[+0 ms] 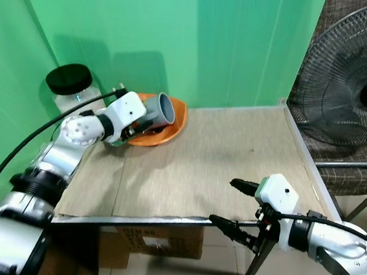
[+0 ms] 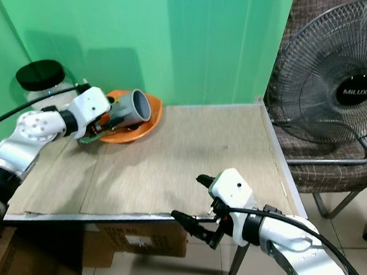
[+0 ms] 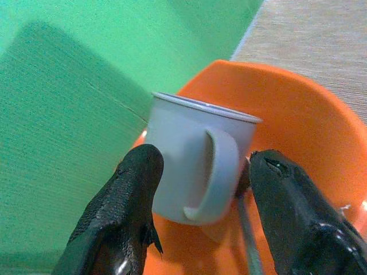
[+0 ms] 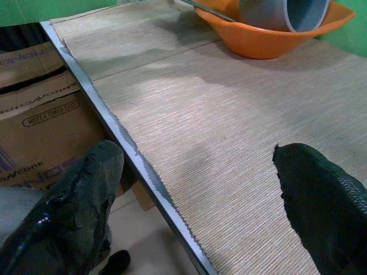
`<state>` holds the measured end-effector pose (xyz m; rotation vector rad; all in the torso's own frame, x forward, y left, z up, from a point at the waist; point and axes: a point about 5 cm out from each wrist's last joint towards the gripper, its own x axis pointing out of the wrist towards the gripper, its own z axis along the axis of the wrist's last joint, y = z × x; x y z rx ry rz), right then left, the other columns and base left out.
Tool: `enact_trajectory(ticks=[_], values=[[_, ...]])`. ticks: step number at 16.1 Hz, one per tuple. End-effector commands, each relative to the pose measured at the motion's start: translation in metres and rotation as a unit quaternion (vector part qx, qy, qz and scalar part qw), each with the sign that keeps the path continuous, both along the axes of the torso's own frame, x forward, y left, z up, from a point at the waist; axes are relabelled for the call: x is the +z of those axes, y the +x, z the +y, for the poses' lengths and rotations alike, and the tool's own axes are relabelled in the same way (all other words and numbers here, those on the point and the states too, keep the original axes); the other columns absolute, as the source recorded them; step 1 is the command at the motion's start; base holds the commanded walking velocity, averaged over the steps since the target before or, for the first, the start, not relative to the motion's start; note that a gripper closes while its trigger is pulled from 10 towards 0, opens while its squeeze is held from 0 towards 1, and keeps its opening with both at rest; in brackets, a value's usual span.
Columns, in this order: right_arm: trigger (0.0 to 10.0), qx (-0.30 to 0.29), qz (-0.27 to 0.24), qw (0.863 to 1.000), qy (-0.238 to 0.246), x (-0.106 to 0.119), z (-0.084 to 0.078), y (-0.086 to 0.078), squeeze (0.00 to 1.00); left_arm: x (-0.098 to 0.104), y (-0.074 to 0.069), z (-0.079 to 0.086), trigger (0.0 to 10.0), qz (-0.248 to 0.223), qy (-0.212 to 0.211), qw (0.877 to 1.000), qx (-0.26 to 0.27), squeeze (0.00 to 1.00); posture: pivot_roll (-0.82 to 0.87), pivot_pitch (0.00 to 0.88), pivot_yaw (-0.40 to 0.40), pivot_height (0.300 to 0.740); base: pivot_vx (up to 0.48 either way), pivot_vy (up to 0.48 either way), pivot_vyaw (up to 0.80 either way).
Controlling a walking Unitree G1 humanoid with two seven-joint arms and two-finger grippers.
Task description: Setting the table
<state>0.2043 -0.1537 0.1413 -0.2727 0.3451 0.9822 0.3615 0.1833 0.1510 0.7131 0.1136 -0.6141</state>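
Mug (image 3: 195, 166) lay tipped in your orange bowl (image 3: 304, 137), left gripper (image 3: 200, 200) spread around it; probably light, slick — pinch the body. Right gripper (image 4: 195, 195) hovered apart.

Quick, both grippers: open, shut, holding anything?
Left gripper: open, fingers on either side of the grey mug in the orange bowl, not clamped.
Right gripper: open, empty, over the table's near edge.

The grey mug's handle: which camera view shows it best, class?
The left wrist view: the grey mug fills it, handle facing the camera between the left gripper jaws. Both eye views and the right wrist view show the mug lying in the orange bowl, handle hidden.
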Motion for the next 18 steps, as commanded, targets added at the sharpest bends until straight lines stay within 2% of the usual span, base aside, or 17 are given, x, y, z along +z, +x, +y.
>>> enact_trajectory(ticks=[1, 4, 5, 7, 8, 10, 18], values=[[10.0, 0.007, -0.007, 1.000, 0.006, 0.004, 0.003, -0.001, 0.00, -0.004, 0.001, 0.002, 10.0, 0.003, 0.014, 1.000, 0.005, 0.00, -0.11, 0.000, 0.141, 0.740, 0.000, 0.000, 0.00], [10.0, 0.010, -0.007, 1.000, 0.005, 0.004, 0.003, 0.000, 0.00, -0.013, 0.006, 0.003, 10.0, 0.003, 0.027, 0.999, 0.025, 0.00, -0.11, 0.000, 0.138, 0.740, 0.000, 0.000, 0.00], [10.0, 0.011, -0.007, 1.000, 0.004, 0.004, 0.003, 0.000, 0.00, -0.015, 0.007, 0.003, 4.3, 0.002, 0.031, 0.999, 0.031, 0.00, -0.11, 0.000, 0.136, 0.740, 0.000, 0.000, 0.00], [10.0, 0.011, -0.008, 1.000, 0.004, 0.005, 0.003, 0.000, 0.00, -0.017, 0.008, 0.003, 2.1, -0.003, 0.033, 0.999, 0.035, 0.00, -0.11, 0.000, 0.136, 0.740, 0.000, 0.000, 0.00], [10.0, 0.011, -0.009, 1.000, 0.004, 0.005, 0.003, 0.000, 0.00, -0.017, 0.009, 0.002, 0.0, -0.010, 0.029, 0.999, 0.041, 0.00, -0.11, 0.000, 0.140, 0.740, 0.000, 0.000, 0.00], [10.0, 0.011, -0.010, 1.000, 0.005, 0.005, 0.004, 0.001, 0.00, -0.016, 0.012, 0.000, 0.0, -0.024, 0.014, 0.998, 0.057, 0.00, -0.11, 0.000, 0.142, 0.740, 0.000, 0.000, 0.00], [10.0, 0.012, -0.011, 1.000, 0.008, 0.005, 0.006, 0.001, 0.00, -0.019, 0.013, 0.000, 0.0, -0.021, 0.020, 0.998, 0.060, 0.00, -0.11, 0.000, 0.146, 0.740, 0.000, 0.000, 0.00]])
